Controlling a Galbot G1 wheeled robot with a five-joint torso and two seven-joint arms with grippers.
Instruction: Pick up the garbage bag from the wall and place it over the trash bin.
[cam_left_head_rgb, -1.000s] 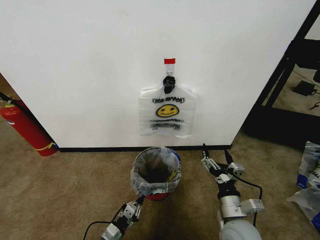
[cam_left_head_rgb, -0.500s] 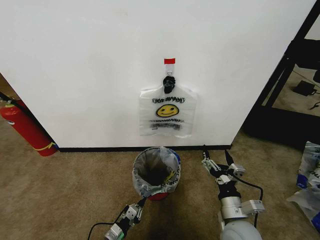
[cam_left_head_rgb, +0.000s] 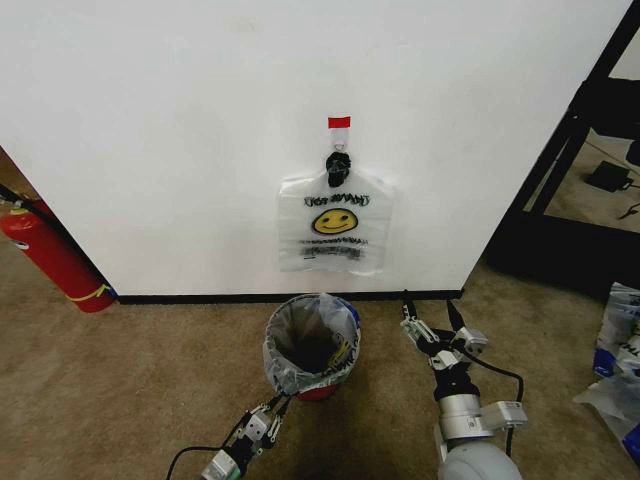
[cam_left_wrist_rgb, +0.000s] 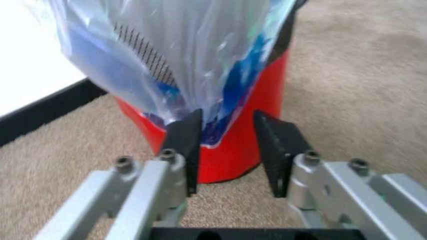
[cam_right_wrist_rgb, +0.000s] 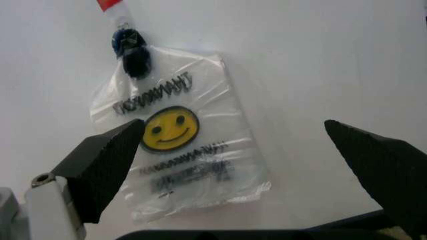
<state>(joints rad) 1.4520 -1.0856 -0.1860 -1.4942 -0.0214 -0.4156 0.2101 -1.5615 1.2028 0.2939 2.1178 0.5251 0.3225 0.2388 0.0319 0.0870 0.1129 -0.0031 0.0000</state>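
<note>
1. Two grippers are over the carpet (cam_left_head_rgb: 120, 380), one low and one higher, both facing the wall (cam_left_head_rgb: 180, 130).
2. The left gripper (cam_left_wrist_rgb: 229, 150) sits right at the bin (cam_left_head_rgb: 312, 345), down by its red base. Its fingers (cam_left_wrist_rgb: 185, 142) are parted only a little, a narrow gap.
3. In the left wrist view, the hem of the plastic liner (cam_left_wrist_rgb: 200, 55) draped over the bin hangs down to that gap. Whether the tips touch the plastic I cannot tell; they had closed and are now opening.
4. The right gripper (cam_left_head_rgb: 433, 322) is to the right of the bin, raised well off the floor and pointed at the wall. Its fingers (cam_right_wrist_rgb: 107, 165) are spread wide and hold nothing.
5. The bag (cam_left_head_rgb: 335, 222), yellow smiley and black print showing, hangs flat on the wall from the hook (cam_left_head_rgb: 338, 166), under the red tape (cam_left_head_rgb: 339, 122). It is directly above the bin and well apart from both grippers.
6. From the right wrist, the bag (cam_right_wrist_rgb: 177, 150) sits framed between the spread fingers, untouched.
7. A fire extinguisher (cam_left_head_rgb: 50, 255) leans at the wall, far left.
</note>
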